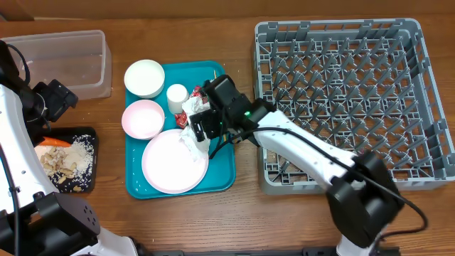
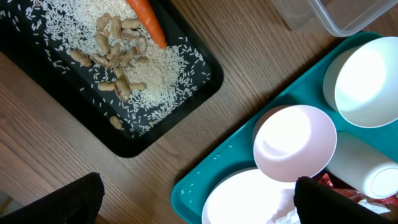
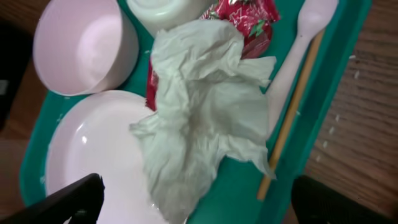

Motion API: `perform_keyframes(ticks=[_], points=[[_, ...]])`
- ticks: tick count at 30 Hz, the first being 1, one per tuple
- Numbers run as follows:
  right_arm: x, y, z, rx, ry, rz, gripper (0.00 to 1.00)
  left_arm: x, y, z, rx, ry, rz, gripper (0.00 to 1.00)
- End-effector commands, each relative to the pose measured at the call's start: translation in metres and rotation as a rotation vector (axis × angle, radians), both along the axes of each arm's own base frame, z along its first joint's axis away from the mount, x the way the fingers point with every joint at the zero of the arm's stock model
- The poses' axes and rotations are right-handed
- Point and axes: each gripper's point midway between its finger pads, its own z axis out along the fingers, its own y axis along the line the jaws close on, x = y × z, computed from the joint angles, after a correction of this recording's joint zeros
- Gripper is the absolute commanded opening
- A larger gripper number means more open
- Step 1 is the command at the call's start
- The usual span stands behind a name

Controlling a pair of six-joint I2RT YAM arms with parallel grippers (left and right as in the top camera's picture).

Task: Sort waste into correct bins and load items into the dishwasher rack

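Crumpled white napkin (image 3: pixel 205 118) lies close under right gripper (image 3: pixel 196 186), draped over pink plate (image 3: pixel 87 149) on teal tray (image 3: pixel 239 193). Jaws spread wide, apparently holding nothing; fingertips barely in view. Waste-sorting step. Next: descend, pinch napkin, carry to clear tub (image 1: pixel 64 60).

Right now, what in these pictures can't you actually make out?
Wrapper: right wrist view, mostly buried under the napkin.
Fork: same view, its lower end hidden beneath the napkin.
Carrot: left wrist view, cut off by the top edge.
Rack: overhead, middle of near edge covered by the right arm.
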Motion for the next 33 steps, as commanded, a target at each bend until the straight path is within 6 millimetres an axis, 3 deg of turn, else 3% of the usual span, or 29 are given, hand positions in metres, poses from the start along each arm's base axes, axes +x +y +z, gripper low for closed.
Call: perform_keyframes(ticks=[1,5,8,11,14,18,20,23,28,33], points=[[0.012,-0.017,0.116,0.125,-0.183,-0.051,1.00,0.000,0.002,-0.001,0.011,0.005,0.013,1.00],[0.011,-0.073,0.184,0.113,-0.303,-0.176,1.00,0.000,0.002,-0.001,0.011,0.005,0.013,1.00],[0.012,-0.140,0.232,0.079,-0.429,-0.347,1.00,0.000,0.002,-0.001,0.011,0.005,0.013,1.00],[0.008,-0.219,0.262,-0.006,-0.535,-0.569,1.00,0.000,0.002,-0.001,0.011,0.005,0.013,1.00],[-0.003,-0.286,0.274,-0.098,-0.576,-0.756,1.00,0.002,0.003,-0.001,0.013,-0.001,0.015,1.00],[-0.015,-0.354,0.260,-0.202,-0.503,-0.938,1.00,0.011,0.006,0.002,0.025,-0.041,0.027,1.00],[-0.016,-0.374,0.244,-0.214,-0.429,-0.977,1.00,0.012,0.007,0.002,0.027,-0.046,0.027,1.00],[-0.016,-0.386,0.218,-0.190,-0.300,-0.988,1.00,0.017,-0.001,0.002,-0.030,-0.076,0.063,1.00],[-0.010,-0.398,0.186,-0.202,-0.167,-1.005,1.00,0.020,-0.055,0.008,-0.324,-0.125,-0.004,1.00],[0.004,-0.400,0.162,-0.228,-0.099,-0.996,1.00,0.029,-0.122,0.023,-0.471,-0.215,-0.414,1.00]])
